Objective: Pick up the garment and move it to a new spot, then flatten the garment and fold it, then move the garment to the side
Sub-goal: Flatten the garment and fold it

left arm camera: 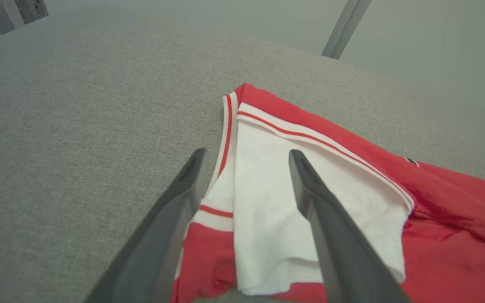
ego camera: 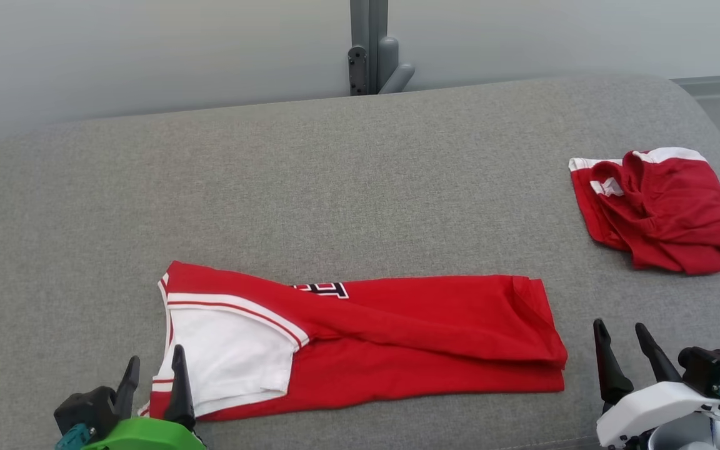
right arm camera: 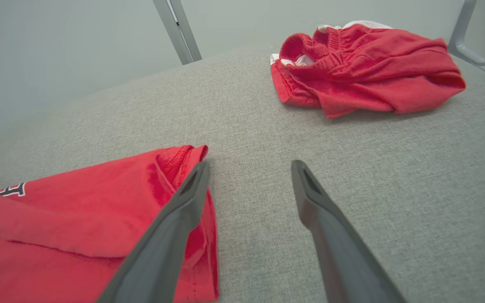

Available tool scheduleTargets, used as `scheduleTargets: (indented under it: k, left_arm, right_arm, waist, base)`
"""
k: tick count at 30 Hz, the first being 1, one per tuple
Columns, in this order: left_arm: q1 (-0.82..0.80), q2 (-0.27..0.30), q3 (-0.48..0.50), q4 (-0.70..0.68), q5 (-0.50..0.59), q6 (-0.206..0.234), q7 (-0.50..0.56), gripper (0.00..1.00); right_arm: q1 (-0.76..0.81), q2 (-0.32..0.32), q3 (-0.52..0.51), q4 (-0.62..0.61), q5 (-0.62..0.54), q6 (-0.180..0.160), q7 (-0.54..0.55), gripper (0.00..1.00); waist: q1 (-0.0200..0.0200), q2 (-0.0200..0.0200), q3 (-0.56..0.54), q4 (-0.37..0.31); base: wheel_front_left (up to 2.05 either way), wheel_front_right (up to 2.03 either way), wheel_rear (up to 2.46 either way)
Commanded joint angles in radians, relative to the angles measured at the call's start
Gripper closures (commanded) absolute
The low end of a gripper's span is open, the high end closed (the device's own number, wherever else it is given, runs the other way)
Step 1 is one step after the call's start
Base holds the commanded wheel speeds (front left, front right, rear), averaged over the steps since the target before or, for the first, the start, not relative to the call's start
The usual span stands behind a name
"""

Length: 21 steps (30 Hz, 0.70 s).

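**ops:** Left side?
**bot:** My left gripper (ego camera: pixel 155 354) sits at the left end of the garment (ego camera: pixel 410 325). The fingers are spread and nothing is pinched. In the wrist view, one finger is over the bare grey cushion (ego camera: pixel 335 187) and the other over the white sleeve panel (ego camera: pixel 229 350). I can't tell if the tips touch cloth.

**ops:** Where's the garment?
**bot:** It's on the near middle of the cushion, folded into a long red strip running left to right. The white panel with red-striped trim is at the left end. The dark lettering (ego camera: pixel 325 289) is on the far edge, partly tucked under a fold. The hem end is at the right, layers stacked and a bit uneven.

**ops:** Right side?
**bot:** My right gripper (ego camera: pixel 619 325) is just beside the hem end, on its right. The fingers are spread and it's empty. In the wrist view, one finger overlaps the hem corner and the other is over bare cushion.

**ops:** Anything further right?
**bot:** There's a crumpled red cloth (ego camera: pixel 666 212) with white trim at the far right of the cushion, well apart from the folded strip. Behind the cushion, a grey post (ego camera: pixel 369 50) stands against the pale wall.
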Motion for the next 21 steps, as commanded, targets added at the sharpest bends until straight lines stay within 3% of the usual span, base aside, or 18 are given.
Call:
scheduleTargets:
  k: [1, 6, 13, 21]
  left_arm:
    - [0.006, 0.004, 0.006, -0.014, 0.023, 0.010, -0.012, 0.00]
    - [-0.008, -0.003, -0.003, -0.066, 0.061, 0.024, -0.027, 0.00]
    - [-0.022, -0.016, -0.020, -0.082, 0.092, 0.032, -0.030, 0.00]
    - [-0.031, -0.034, -0.030, -0.075, 0.104, 0.032, -0.035, 0.00]
  right_arm:
    - [0.015, 0.006, -0.016, -0.009, -0.015, -0.001, 0.002, 0.00]
    - [0.028, 0.027, -0.062, -0.034, -0.045, -0.001, 0.021, 0.00]
    - [0.005, 0.047, -0.050, -0.037, -0.064, -0.001, 0.074, 0.00]
    - [-0.074, 0.043, -0.016, 0.063, -0.050, -0.001, 0.171, 0.00]
  waist:
    - [0.0001, 0.0000, -0.005, 0.004]
    - [0.0001, 0.0000, -0.021, 0.018]
    - [0.0001, 0.0000, -0.039, 0.037]
    - [0.0001, 0.0000, -0.036, 0.083]
  base:
    - [0.00, 0.00, 0.00]
    - [0.00, 0.00, 0.00]
    - [0.00, 0.00, 0.00]
    - [0.00, 0.00, 0.00]
